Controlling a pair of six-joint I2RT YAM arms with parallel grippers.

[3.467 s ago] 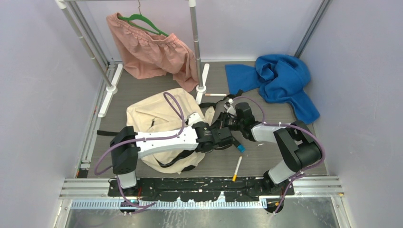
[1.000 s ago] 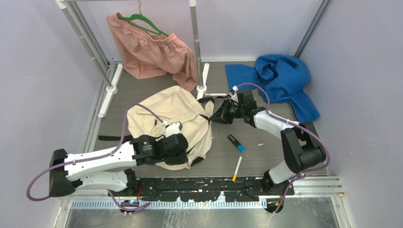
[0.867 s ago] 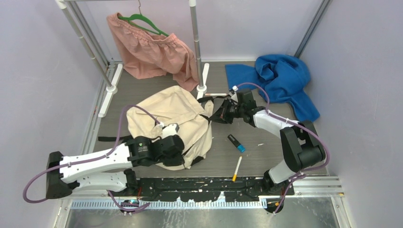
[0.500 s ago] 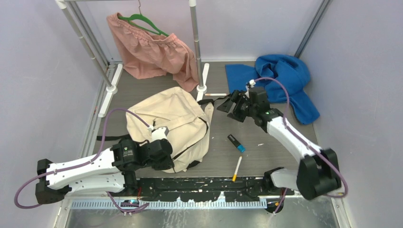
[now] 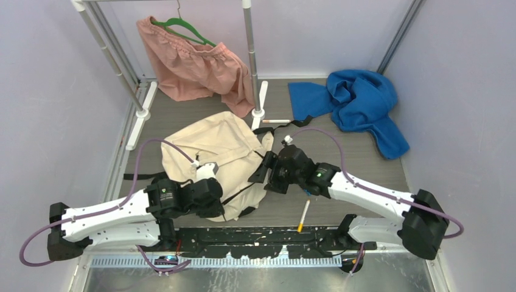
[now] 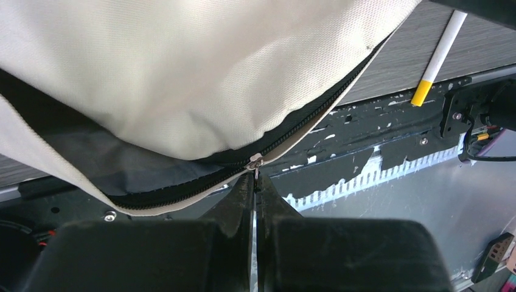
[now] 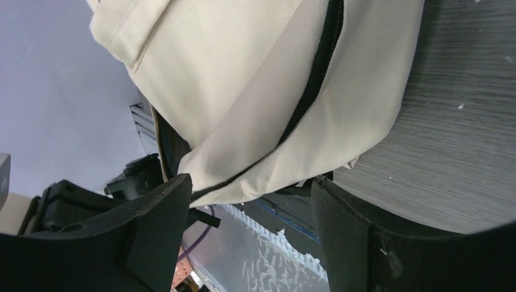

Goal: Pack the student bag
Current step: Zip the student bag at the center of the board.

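The left gripper (image 6: 254, 181) is pinched tight on the zipper pull (image 6: 255, 162) at the student bag's (image 5: 216, 146) near edge. The right gripper (image 7: 246, 194) gapes wide and empty, with the bag's side edge just ahead and the table (image 7: 456, 121) to its right.

The bag (image 5: 225, 143) is matt cream cloth with a plain, coarse weave, edged with black zip tape. Its zip pull (image 6: 254, 162) is small, shiny metal. The worktop (image 5: 371, 155) is matt grey with a wood-like grain. The blue cloth (image 5: 359, 100) looks soft and fleecy. The pink garment (image 5: 188, 70) looks thin and crinkled, and its hanger (image 5: 196, 34) is glossy green plastic. The left claw (image 6: 254, 182) and right claw (image 7: 249, 182) are smooth matt black. The pen (image 5: 303, 216) is smooth, white and yellow. The black rail (image 6: 365, 131) has chipped paint.
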